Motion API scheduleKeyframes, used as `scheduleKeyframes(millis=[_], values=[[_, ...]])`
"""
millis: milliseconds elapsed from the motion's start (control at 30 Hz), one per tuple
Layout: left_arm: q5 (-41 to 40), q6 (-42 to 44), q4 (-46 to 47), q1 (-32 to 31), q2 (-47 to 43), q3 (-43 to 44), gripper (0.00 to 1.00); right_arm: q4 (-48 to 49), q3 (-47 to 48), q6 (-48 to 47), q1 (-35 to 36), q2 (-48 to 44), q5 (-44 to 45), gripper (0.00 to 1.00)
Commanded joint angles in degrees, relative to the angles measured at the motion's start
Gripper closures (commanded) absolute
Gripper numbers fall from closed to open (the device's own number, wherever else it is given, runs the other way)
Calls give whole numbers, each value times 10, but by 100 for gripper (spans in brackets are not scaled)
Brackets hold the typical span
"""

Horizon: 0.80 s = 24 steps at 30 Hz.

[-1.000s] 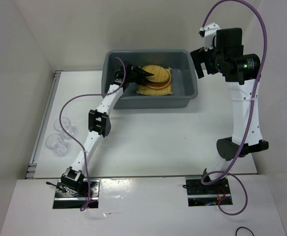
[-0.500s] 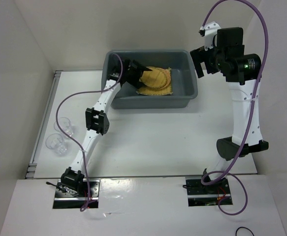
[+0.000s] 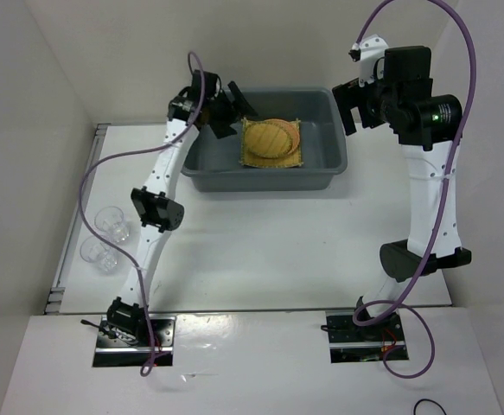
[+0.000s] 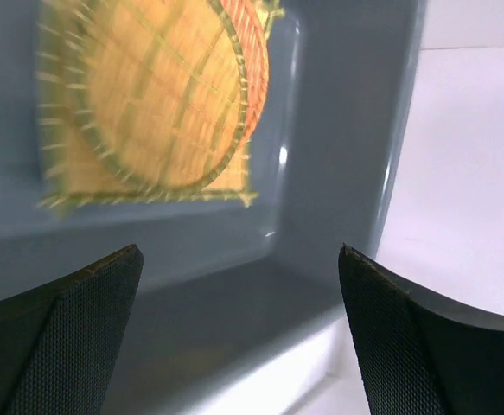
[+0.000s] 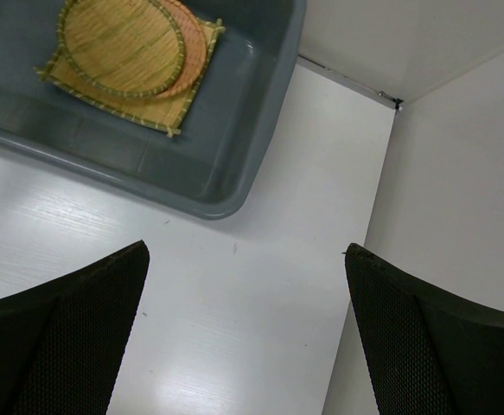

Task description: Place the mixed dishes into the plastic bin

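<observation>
left gripper (image 4: 239,251): jaws spread wide, nothing between them
right gripper (image 5: 245,251): jaws spread, empty
plastic bin (image 3: 321,180): just ahead of the left jaws
woven mat (image 5: 169,117): in the bin (yellow-tan disc (image 5: 118,39) overlaps orange-brown disc (image 5: 193,52) on it)
glass cups (image 3: 113,223): on the table, well apart from both jaws

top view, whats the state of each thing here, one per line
plastic bin, upright, two dishes inside
square mat, flat on bin floor
yellow-tan disc, on mat
orange-brown disc, under yellow-tan disc, partly covered
two glass cups, upright on table, outside bin
left fingers, open, empty
right fingers, open, empty

Discs (image 3: 271,137) on mat (image 3: 273,162) in bin (image 3: 269,180); cups (image 3: 113,223) left
</observation>
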Motion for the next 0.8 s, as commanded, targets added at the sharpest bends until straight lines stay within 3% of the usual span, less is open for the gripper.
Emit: scheduleKeyframes(millis=[0,33,67,100,167,233,267,300,367,467,633,767], values=[[-146,179,-147,7,-139,13,0,6,11,9,-2,-1,-19,2],[-216,199,-186,7,-145,13,0,6,17,9,-2,4,-19,2],[-232,221,-204,12,-159,-40,0,6,17,9,-2,10,-19,2],[-276,249,-204,12,-237,-121,0,6,17,9,-2,10,-24,2],[-394,238,-204,12,-306,-231,0,6,29,9,4,23,-24,2],[-438,207,-197,26,-395,-360,0,6,36,14,9,30,-24,2],[-438,200,-165,39,-456,-414,0,6,36,14,16,36,-24,2],[-390,187,-141,84,-487,-539,0,6,44,14,16,36,-24,2],[-335,153,-52,130,-601,-685,0,6,44,14,21,36,-24,2],[-325,135,53,181,-736,-909,0,6,36,14,21,30,-24,2],[-294,172,38,235,-715,-982,0,6,2,14,21,16,-24,2],[-268,178,93,259,-724,-1055,0,6,-3,14,21,5,-19,2]])
